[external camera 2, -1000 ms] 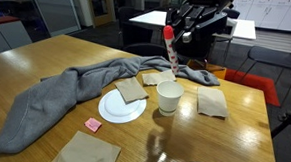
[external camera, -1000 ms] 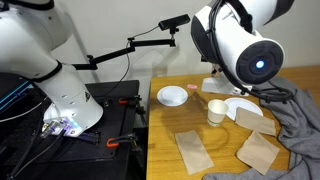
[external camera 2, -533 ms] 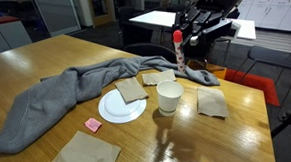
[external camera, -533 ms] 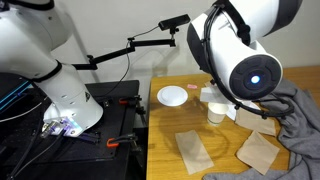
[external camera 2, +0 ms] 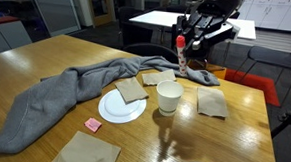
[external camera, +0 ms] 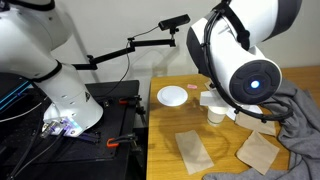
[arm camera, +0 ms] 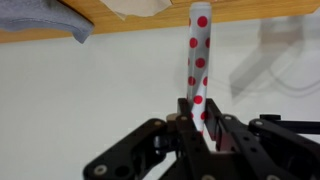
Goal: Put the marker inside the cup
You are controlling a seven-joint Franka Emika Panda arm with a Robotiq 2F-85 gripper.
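My gripper is shut on the marker and holds it in the air above and a little behind the off-white cup. The marker's red end is up at the fingers and its pale body hangs down. In the wrist view the marker looks white with red dots and stands out from between the shut fingers of the gripper. In an exterior view the cup is partly hidden behind the arm's big white body, and the gripper is hidden.
A white plate holding a brown napkin lies beside the cup. A grey cloth spreads behind it. More brown napkins and a small pink square lie on the wooden table. Another white plate stands apart.
The gripper has carried the marker a little to the right in the exterior view, staying up in the air. The cup has not moved.
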